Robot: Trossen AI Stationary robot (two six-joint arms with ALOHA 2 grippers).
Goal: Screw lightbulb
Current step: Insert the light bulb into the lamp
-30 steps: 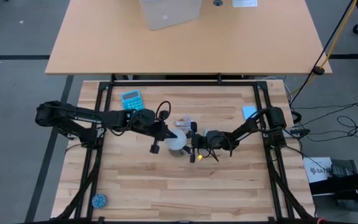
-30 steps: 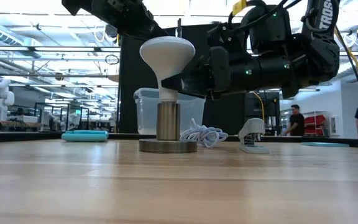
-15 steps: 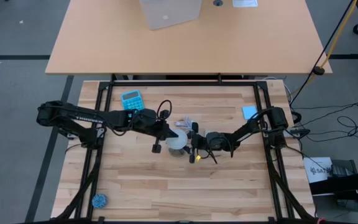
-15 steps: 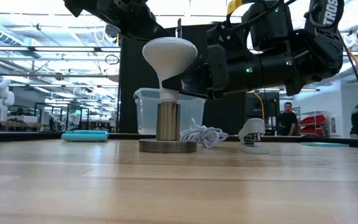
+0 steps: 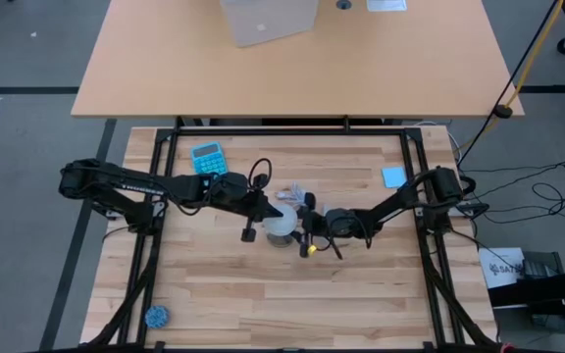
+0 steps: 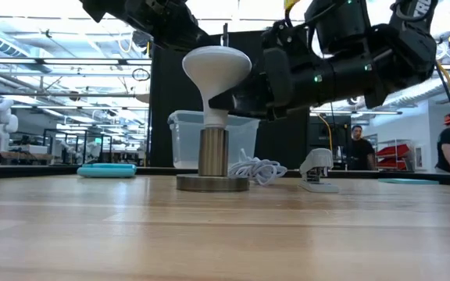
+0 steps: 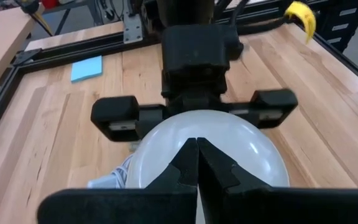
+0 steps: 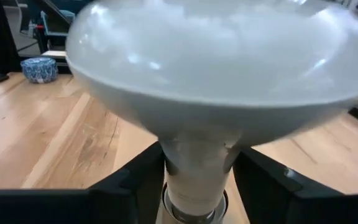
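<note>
high: overhead, straight down on whole wooden surface (image 5: 263, 284), both arms | low: at surface height, level, facing the room behind | left wrist: close, looking down onto lightbulb (image 7: 229, 140) dome past own fingers | right wrist: very close, level with the bulb neck | shared: all four views hold the lightbulb at surface centre

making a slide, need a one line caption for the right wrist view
Right hand straddling the narrow neck of the white lightbulb, fingers either side above the socket.
</note>
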